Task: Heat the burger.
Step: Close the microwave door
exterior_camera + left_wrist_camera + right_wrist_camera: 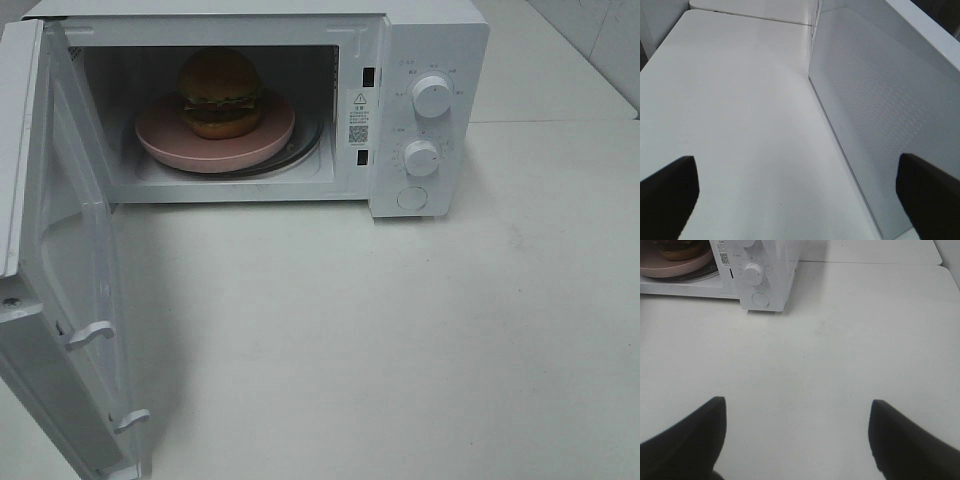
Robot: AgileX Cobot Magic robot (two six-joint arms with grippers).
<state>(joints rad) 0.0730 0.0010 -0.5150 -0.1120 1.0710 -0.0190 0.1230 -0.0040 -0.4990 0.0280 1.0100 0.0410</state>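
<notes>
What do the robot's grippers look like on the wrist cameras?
Only the finger ends show. The left gripper has two plain black fingers with blunt, rounded ends. The right gripper has black fingers too, with blunt, rounded ends. No cables, markings or arm links are in view.

One burger (pixel 220 92), one pink plate (pixel 272 135), one microwave (pixel 430 40), two knobs (pixel 432 96) (pixel 422 158).
</notes>
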